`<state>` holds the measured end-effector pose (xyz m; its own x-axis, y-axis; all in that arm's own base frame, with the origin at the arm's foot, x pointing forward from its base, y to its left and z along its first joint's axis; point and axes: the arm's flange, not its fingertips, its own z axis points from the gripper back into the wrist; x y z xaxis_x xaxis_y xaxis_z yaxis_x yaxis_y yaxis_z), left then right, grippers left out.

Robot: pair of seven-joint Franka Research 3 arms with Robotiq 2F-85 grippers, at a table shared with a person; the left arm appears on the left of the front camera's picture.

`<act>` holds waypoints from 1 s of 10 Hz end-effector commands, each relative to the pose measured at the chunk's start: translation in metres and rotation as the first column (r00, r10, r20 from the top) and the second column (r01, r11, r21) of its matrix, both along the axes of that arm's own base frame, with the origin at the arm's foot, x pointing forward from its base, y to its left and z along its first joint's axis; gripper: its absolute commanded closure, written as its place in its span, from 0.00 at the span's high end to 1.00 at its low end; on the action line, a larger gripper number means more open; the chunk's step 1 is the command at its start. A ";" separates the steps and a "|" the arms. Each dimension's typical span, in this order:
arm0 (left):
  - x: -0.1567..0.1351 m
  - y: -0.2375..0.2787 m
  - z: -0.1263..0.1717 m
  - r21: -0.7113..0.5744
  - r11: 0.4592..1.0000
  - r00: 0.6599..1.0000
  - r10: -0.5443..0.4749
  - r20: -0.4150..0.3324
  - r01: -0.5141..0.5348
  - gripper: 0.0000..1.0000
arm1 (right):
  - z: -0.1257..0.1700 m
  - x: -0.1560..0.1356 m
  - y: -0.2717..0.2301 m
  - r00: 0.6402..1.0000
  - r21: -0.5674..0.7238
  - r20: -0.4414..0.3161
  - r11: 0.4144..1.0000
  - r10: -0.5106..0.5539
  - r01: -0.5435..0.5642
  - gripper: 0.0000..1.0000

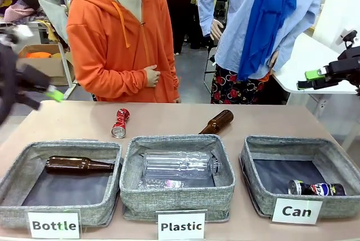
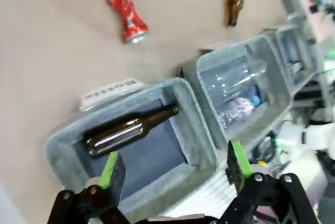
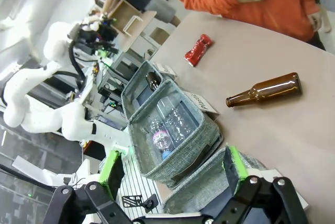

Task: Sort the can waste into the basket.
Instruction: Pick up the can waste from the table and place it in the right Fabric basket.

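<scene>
Beige tabletop (image 1: 169,114) is seen across the middle of the front view. Both claws are held spread and empty: the left gripper (image 2: 172,161) over the grey fabric bin labelled "Bottle" (image 2: 200,132), the right gripper (image 1: 309,80) at the right edge. A dark crushed drink can (image 1: 315,188) lies inside the grey woven basket labelled "Can" (image 1: 298,141) at lower right. The red crushed metal can (image 1: 120,123) lies on bare table, centre left. Its pickup is judged the step in hand; a reach and a grip across its pinched waist are called for.

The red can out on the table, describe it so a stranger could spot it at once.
Three grey baskets line the near edge of the table. Behind the gap between the Bottle basket and the Plastic basket lies the red can. Unlike the nearby brown bottle, it is short, red and crushed.
</scene>
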<state>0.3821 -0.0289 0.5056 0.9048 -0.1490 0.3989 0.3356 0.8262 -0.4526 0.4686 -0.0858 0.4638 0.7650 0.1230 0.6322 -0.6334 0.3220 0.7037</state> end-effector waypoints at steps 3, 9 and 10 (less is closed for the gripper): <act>0.052 -0.093 -0.035 0.270 0.959 0.995 0.076 0.064 -0.091 1.00 | 0.000 -0.004 0.001 1.000 -0.012 0.006 1.000 -0.010 0.010 1.00; 0.065 -0.140 -0.072 0.326 0.945 1.000 0.008 0.015 -0.012 1.00 | 0.000 -0.004 0.001 1.000 -0.012 0.006 1.000 -0.010 0.010 1.00; 0.065 -0.140 -0.072 0.326 0.945 1.000 0.008 0.015 -0.012 1.00 | 0.000 -0.004 0.001 1.000 -0.012 0.006 1.000 -0.010 0.010 1.00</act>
<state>0.4562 -0.1748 0.4320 0.9056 -0.2579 0.3367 0.3253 0.9317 -0.1613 0.4685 -0.0862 0.4642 0.7646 0.1225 0.6328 -0.6336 0.3227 0.7031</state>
